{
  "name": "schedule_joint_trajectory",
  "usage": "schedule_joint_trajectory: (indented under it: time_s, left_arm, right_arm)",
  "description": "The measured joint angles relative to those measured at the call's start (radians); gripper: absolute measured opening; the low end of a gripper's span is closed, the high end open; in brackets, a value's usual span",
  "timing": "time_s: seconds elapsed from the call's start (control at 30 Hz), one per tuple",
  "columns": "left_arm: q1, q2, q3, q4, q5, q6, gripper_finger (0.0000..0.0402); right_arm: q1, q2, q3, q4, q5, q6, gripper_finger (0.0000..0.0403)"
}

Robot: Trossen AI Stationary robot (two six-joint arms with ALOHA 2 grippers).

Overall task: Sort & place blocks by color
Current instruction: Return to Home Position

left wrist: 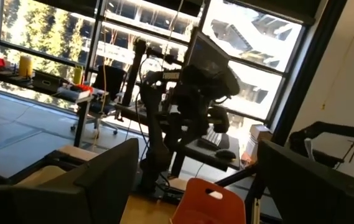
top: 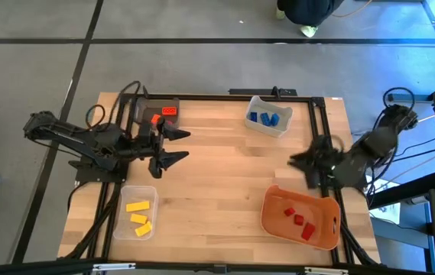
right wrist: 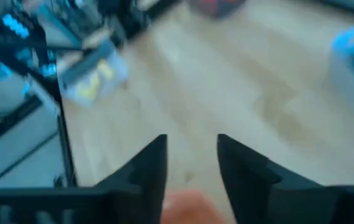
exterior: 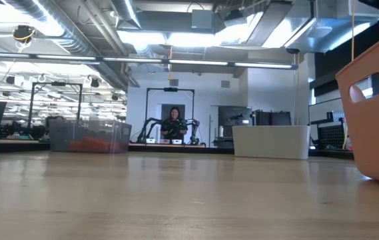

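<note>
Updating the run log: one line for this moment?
left claw: open, empty, beside grey bin | right claw: closing, empty, table right edge | red blocks: in orange bin | yellow blocks: clear bin

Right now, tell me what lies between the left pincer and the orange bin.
Only bare wooden tabletop, as the high view shows: nothing stands between the open left pincer and the orange bin.

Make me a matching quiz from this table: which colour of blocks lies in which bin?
Blocks:
1. red blocks
2. yellow blocks
3. blue blocks
4. bright red block

Bins:
A. white bin
B. orange bin
C. clear bin
D. grey bin

Pairs: 1-B, 2-C, 3-A, 4-D.
</note>
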Motion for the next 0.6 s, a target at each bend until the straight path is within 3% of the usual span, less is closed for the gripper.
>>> schedule_joint_trajectory:
  time_s: [0.23, 0.37, 0.6]
  left_arm:
    - [0.012, -0.040, 0.000, -0.002, -0.019, 0.037, 0.0319]
    - [0.031, -0.053, 0.000, -0.009, -0.016, 0.031, 0.0319]
    - [0.059, -0.059, 0.000, -0.063, 0.021, 0.008, 0.0300]
  right_arm:
    - [-0.073, -0.199, -0.029, 0.057, 0.121, -0.200, 0.0014]
    - [-0.099, -0.295, -0.133, 0.272, 0.092, -0.321, 0.0008]
    - [-0.195, -0.357, -0.382, 0.758, -0.109, -0.487, 0.0002]
